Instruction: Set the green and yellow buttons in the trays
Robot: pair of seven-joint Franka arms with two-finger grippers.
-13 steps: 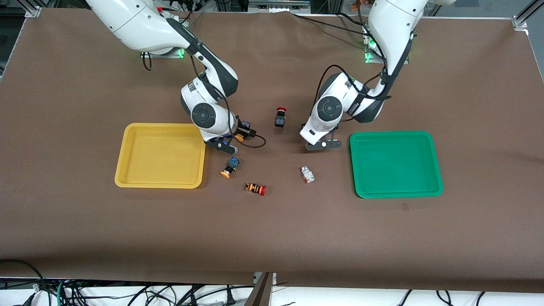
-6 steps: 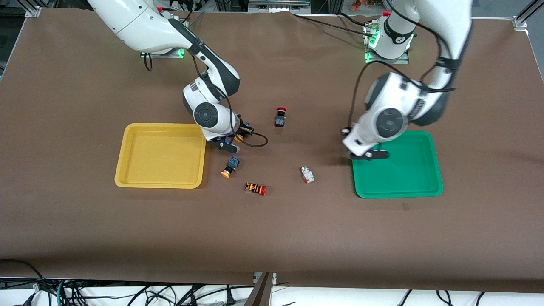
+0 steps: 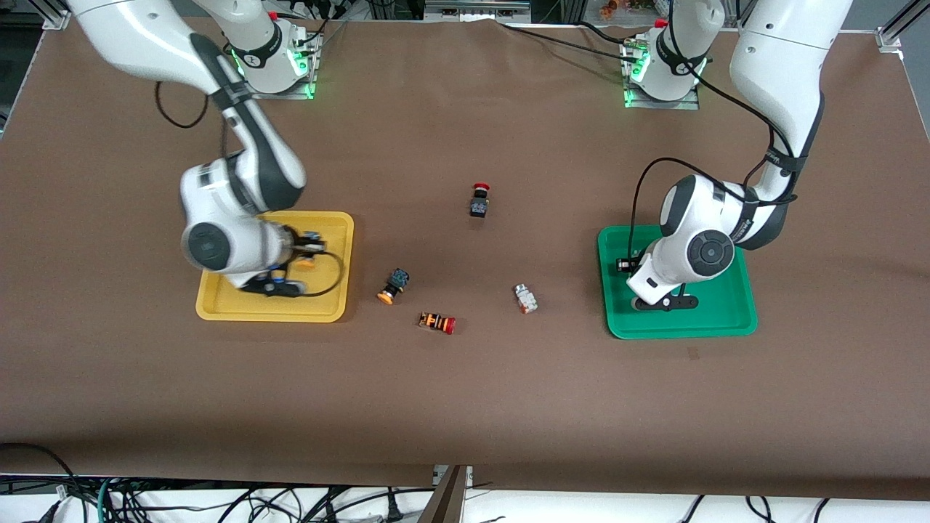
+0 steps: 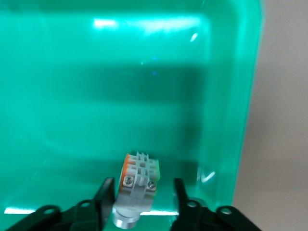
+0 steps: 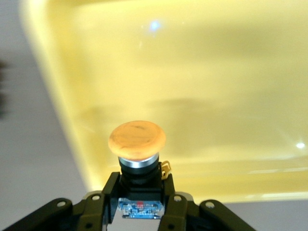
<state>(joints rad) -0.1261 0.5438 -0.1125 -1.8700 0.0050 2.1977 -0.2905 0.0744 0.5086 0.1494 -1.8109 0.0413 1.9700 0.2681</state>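
My right gripper (image 3: 298, 252) is over the yellow tray (image 3: 218, 311) and is shut on a dark-bodied button with an orange-yellow cap (image 5: 137, 140); the tray floor (image 5: 216, 72) fills the right wrist view. My left gripper (image 3: 662, 303) is low in the green tray (image 3: 726, 323). Its jaws stand open around a whitish blocky button (image 4: 137, 185), which leans against one finger (image 4: 104, 192) and is apart from the other. On the table between the trays lie a second yellow-capped button (image 3: 393, 285) and a second whitish button (image 3: 526, 298).
An orange-striped button with a red cap (image 3: 437, 322) lies nearer the front camera than the yellow-capped one. A black button with a red cap (image 3: 479, 201) stands farther from that camera at mid-table. Brown cloth covers the table.
My right gripper lifted a yellow-capped button from beside the yellow tray and carried it over that tray. My left gripper swung from mid-table into the green tray and lowered.
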